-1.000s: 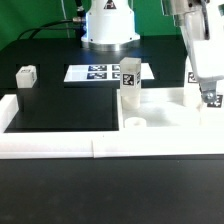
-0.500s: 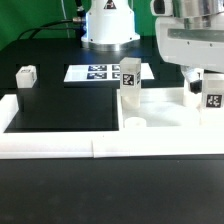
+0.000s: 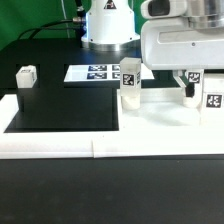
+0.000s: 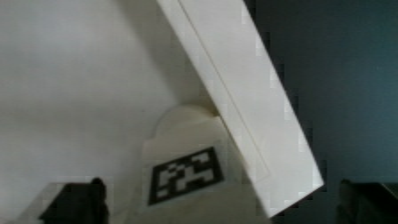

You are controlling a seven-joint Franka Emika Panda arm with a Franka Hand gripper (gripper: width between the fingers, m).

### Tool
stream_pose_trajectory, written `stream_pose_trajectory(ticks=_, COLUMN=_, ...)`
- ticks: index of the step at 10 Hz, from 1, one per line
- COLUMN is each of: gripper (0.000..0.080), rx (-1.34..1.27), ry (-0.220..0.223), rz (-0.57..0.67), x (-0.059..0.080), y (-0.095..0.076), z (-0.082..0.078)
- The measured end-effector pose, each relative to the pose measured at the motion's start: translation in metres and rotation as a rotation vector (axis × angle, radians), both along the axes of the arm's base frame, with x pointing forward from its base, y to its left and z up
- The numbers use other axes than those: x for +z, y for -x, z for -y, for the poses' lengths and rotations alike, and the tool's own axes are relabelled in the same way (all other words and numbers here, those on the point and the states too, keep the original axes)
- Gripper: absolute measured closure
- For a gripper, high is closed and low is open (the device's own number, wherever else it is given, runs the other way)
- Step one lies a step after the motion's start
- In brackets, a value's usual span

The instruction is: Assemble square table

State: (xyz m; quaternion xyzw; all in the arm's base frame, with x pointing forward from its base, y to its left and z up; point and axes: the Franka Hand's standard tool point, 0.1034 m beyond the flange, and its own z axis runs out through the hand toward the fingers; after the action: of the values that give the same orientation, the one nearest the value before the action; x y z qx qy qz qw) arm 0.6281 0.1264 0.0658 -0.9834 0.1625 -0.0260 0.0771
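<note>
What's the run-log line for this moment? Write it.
end effector: open, over tagged leg | upright leg: standing on tabletop | loose leg: exterior view's left, off tabletop

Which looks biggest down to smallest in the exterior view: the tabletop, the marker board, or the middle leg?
1. tabletop, largest.
2. marker board, next.
3. middle leg, smallest, though it is nearer the camera than the board.

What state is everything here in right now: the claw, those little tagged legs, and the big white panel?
claw: open, fingers wide apart, gripping nothing.
middle leg: upright on the tabletop.
right leg: upright, close beside the claw.
left leg: loose on the black table, apart from the rest.
tabletop: lying flat.
</note>
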Motion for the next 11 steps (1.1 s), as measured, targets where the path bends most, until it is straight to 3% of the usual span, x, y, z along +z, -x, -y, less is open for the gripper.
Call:
stream_pose_trajectory(ticks=1, gripper=0.015, rx=-0.004, ry=-0.001, rz=0.0, x=0.0, y=0.0, z=0.001)
stream_pose_trajectory(ticks=3, gripper=0.0393, rx=-0.004, ry=-0.001, rz=0.0, x=0.0, y=0.0, z=0.001)
stream_pose_trajectory(ticks=4, gripper=0.0495, rx=-0.01, ry=0.009, rz=-0.004, x=-0.002, y=0.001, z=0.009)
stream_pose_trajectory(ticks=7, gripper=0.0511, rx=-0.136, ry=-0.001, rz=-0.026, x=-0.003, y=0.0, z=0.014)
stream_pose_trajectory(ticks=9, gripper=0.0511, rx=-0.375, ry=-0.06, rz=-0.061, x=-0.004, y=0.0, z=0.018)
stream_pose_trajectory(ticks=11, gripper=0.0511, rx=-0.574, ry=-0.085, rz=-0.097, x=-0.004, y=0.0, z=0.017)
